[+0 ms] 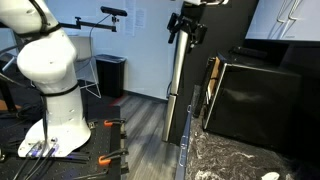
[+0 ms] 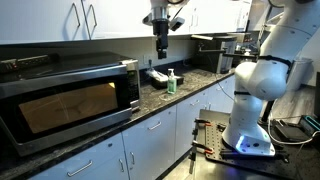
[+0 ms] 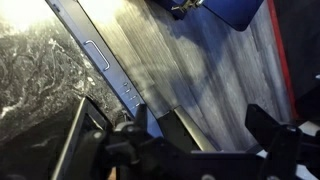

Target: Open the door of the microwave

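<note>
The microwave (image 2: 75, 100) is a large black box on the counter; in an exterior view it shows as a glossy black box with a tan front edge (image 1: 250, 100). Its door (image 2: 65, 108), a silver frame with a dark glass window, stands slightly ajar. My gripper (image 2: 160, 42) hangs high above the floor, out in front of the microwave and not touching it. It also shows near the top of an exterior view (image 1: 186, 25). In the wrist view the gripper (image 3: 185, 135) is open and empty, looking down at the floor and cabinet fronts.
A green bottle (image 2: 171, 82) and small items stand on the dark granite counter (image 1: 235, 160) beside the microwave. A tall black panel with a silver vertical edge (image 1: 176, 100) stands beside the counter. A small black bin (image 1: 111, 75) sits on the floor. The white robot base (image 1: 55, 80) is nearby.
</note>
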`<state>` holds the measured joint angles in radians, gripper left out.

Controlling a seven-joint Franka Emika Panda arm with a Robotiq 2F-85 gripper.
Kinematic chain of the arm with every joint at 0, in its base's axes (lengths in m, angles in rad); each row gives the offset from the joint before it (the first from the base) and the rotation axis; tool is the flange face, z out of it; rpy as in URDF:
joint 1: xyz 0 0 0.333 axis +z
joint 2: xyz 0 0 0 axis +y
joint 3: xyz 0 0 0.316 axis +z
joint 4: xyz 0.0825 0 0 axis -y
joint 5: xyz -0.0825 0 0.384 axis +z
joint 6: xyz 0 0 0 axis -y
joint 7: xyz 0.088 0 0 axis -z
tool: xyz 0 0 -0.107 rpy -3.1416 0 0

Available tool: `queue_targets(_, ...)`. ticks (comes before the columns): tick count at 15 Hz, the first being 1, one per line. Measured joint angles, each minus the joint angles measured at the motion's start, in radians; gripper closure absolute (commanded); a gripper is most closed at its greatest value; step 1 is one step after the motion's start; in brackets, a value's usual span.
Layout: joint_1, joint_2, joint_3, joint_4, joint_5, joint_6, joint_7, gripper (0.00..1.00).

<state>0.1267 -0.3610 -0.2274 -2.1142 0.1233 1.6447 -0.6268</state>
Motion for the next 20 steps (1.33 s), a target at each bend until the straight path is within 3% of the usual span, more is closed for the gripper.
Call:
queue_targets(4,0.006,0.165,0.081,0.149,-0.013,-0.043,-0.118,0.0)
queue_targets(9,-0.008,0.278,0.15,0.304,-0.108,-0.078,-0.196,0.0)
queue_targets(15,-0.028,0.337,0.193,0.395,-0.161,-0.07,-0.329,0.0)
queue_targets(20,-0.044,0.357,0.195,0.406,-0.157,0.002,-0.416,0.0)
